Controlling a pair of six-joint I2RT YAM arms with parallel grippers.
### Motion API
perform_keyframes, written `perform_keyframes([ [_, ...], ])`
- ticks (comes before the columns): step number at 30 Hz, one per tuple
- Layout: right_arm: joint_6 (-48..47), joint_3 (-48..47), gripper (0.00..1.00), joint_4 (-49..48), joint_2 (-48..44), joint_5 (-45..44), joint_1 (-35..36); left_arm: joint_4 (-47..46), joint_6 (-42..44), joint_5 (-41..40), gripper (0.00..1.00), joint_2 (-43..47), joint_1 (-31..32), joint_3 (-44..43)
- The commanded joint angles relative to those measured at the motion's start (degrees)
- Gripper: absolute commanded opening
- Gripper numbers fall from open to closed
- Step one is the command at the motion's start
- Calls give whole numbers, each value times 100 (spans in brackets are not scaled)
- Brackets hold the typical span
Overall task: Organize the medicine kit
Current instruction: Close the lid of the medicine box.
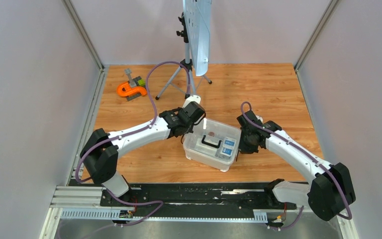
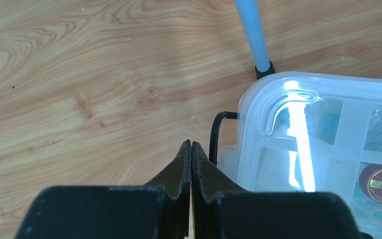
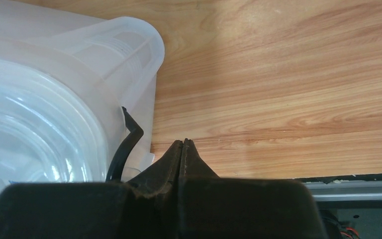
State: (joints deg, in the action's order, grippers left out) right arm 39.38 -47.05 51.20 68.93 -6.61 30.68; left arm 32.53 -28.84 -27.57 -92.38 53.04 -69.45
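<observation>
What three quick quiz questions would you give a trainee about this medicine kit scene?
1. True or false: the clear lid sits on the white tub.
2. The left claw and right claw are: A) both open, B) both shut and empty, C) both shut on packets.
3. Fill in: the orange tool lies near the far ____ corner of the table.
Key: 1 true; 2 B; 3 left.

Packets too small to read; tub cropped
</observation>
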Motion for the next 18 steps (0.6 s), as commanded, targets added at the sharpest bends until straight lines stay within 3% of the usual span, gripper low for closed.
perform_keyframes([
  [1,594,-391,0,-1990,283,858,289,-1595,-1171,3207,4,-525,650,146],
  [12,536,-516,0,-2070,378,823,334,-1477,-1098,3146,3,-539,656,63],
  [18,549,-419,0,-2034,106,682,330,-797,-855,2132,4,-383,649,-98],
])
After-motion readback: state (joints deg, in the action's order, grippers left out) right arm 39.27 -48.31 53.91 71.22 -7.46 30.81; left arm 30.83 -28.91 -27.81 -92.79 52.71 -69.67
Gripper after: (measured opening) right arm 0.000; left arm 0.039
